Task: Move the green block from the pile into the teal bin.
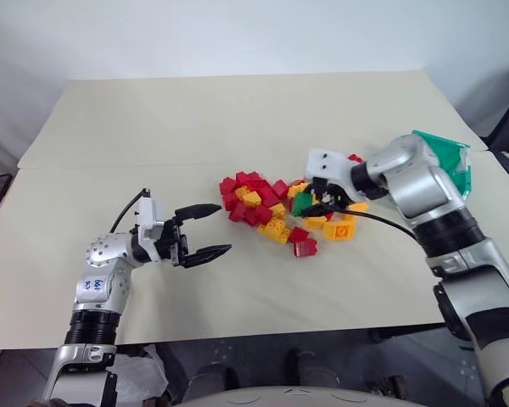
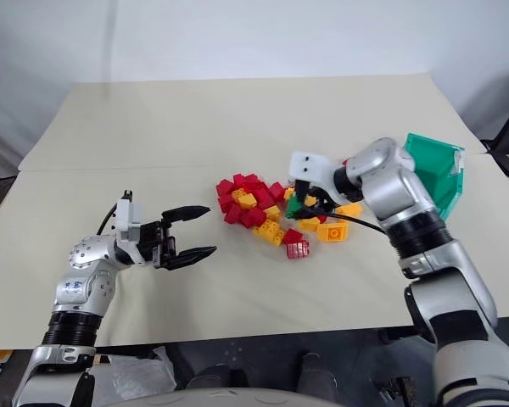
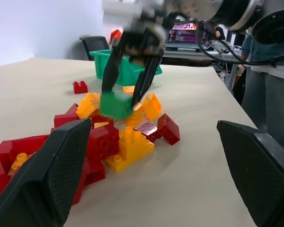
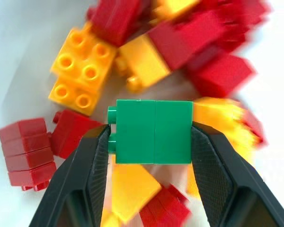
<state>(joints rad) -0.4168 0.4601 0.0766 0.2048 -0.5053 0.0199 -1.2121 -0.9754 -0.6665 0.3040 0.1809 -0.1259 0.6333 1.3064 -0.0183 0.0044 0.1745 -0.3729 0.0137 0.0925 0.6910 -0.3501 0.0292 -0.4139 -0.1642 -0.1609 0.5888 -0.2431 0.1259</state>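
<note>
Above the pile (image 1: 267, 208) on the bench (image 1: 237, 110), the right claw (image 4: 149, 156) grips the green block (image 4: 151, 131); the left claw (image 1: 205, 231) gapes empty; the teal bin (image 2: 437, 174) sits beside.

Green block (image 4: 154, 131) clamped between right gripper (image 4: 151, 142) fingers above pile (image 4: 132, 56)

Beige table (image 1: 237, 110) carries brick pile (image 1: 267, 208), teal bin (image 1: 454, 165).

Teal bin (image 1: 455, 165) (half behind arm)
</note>
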